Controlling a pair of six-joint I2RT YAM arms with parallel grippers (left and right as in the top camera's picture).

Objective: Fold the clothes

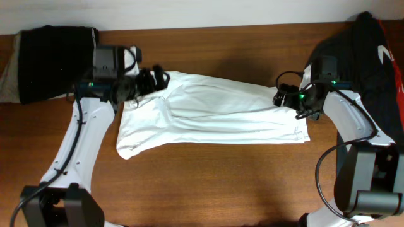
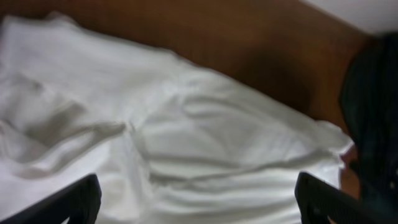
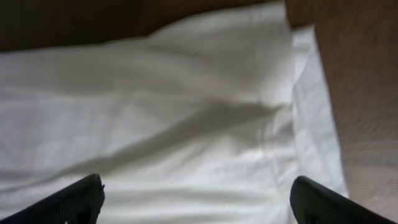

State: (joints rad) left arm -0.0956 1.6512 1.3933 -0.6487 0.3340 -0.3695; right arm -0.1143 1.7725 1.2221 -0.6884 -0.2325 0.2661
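The left gripper point(image 1: 158, 81), fingers spread wide, hides the upper left corner of the shirt point(image 1: 214, 113). The right gripper point(image 1: 279, 98), likewise spread, overlaps its right edge; both wrist views are blurred.

Left arm point(image 1: 82, 135): stretches up from the near base, bends inward at the wrist | left gripper point(image 1: 153, 81): points right, sits high, fingers point(image 2: 73, 202) spread wide | right arm point(image 1: 344, 115): loops up from its base, folds inward | right gripper point(image 1: 281, 98): points left, sits low, fingers point(image 3: 68, 202) spread wide
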